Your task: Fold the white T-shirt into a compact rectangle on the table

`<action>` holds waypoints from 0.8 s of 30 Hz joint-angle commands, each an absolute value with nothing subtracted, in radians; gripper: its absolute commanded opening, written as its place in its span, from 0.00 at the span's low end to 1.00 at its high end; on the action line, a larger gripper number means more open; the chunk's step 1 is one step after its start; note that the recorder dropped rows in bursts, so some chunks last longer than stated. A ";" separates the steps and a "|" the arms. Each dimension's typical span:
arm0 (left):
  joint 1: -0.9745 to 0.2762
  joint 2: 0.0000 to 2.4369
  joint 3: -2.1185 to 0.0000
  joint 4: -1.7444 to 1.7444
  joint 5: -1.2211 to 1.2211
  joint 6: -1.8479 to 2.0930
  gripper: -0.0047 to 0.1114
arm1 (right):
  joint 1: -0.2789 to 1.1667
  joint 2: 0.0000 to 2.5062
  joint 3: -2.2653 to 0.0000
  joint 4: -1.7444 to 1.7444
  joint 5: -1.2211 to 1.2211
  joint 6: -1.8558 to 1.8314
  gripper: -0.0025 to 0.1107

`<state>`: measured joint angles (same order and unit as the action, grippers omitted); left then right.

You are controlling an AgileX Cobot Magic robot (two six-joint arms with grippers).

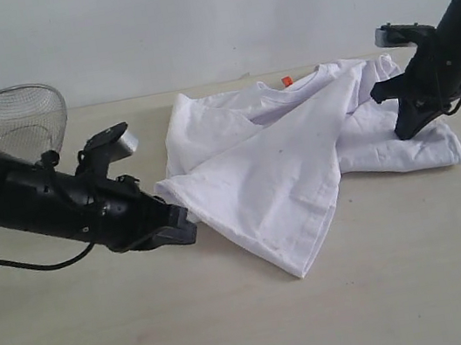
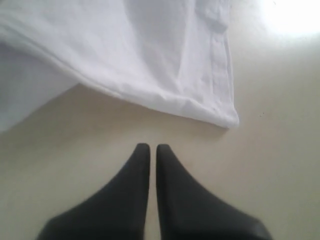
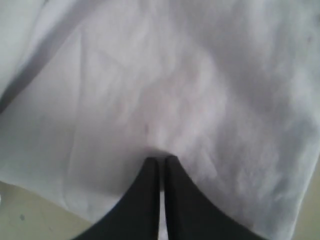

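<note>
Since the white T-shirt (image 1: 272, 157) lies rumpled on the table (image 1: 239, 330), beside the wire basket (image 1: 14, 120) but apart from it, with 1 flap thrown across its front, I'd spread it flat before folding. My right gripper (image 3: 161, 160), at the shirt's side farthest from the basket, is closed with cloth puckered at its tips, seemingly pinching it. My left gripper (image 2: 152, 147), on the basket side, is closed on nothing, just short of the hem. I'd lift slowly, checking how many layers rise.

I am seeing the T-shirt (image 1: 272, 157) as soft matt cloth, the table (image 1: 409, 284) as smooth wood-grain, the basket (image 1: 9, 121) as shiny metal mesh.
</note>
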<state>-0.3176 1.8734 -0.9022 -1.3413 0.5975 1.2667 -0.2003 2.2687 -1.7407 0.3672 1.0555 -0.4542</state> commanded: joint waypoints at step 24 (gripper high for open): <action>-0.390 2.079 -1.019 -1.530 0.597 1.249 0.49 | -0.179 2.292 -1.736 0.388 0.993 -0.509 0.02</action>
<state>-0.3616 2.0595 -0.9893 -1.5197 0.6234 1.2499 -0.1793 2.2961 -1.7392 0.3815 0.9971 -0.4961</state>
